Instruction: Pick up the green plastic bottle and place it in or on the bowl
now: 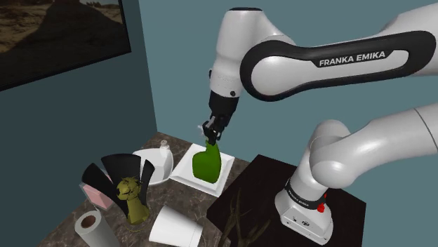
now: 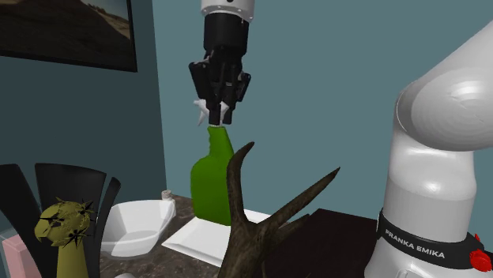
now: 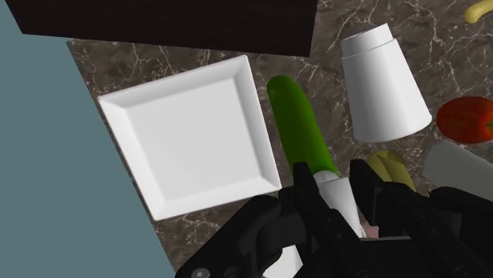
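Shoulder view, frame centre: the end effector point(image 1: 211, 132) is clamped on the neck of the green bottle point(image 1: 207, 164), which is upright over a square white plate point(image 1: 184, 172) on the worktop point(image 1: 131, 236). The white bowl point(image 1: 156, 172) sits just left of the plate.

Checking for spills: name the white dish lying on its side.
The white cup, tipped over with its open mouth facing sideways; the round bowl and the square plate both sit flat.
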Tool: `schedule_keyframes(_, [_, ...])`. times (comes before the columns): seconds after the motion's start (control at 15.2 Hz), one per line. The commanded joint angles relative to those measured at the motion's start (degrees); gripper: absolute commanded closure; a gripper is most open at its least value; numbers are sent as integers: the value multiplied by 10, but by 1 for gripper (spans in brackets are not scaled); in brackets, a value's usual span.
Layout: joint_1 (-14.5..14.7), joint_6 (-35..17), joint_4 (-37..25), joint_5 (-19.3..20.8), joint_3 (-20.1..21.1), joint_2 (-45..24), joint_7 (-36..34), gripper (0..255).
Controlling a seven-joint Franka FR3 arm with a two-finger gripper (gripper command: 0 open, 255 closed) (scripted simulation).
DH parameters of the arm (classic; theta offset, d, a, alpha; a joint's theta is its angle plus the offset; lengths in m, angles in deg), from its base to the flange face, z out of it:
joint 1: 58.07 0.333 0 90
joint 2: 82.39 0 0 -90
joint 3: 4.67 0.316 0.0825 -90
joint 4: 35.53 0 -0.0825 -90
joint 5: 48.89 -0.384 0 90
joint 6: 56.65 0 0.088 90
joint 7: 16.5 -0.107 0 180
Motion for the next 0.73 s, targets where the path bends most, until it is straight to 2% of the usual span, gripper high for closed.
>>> schedule_keyframes(0.0, [-11, -2, -34, 8, 1, -35, 1, 255])
schedule_keyframes(0.66, [-66, 7, -270, 71, 23, -263, -22, 255])
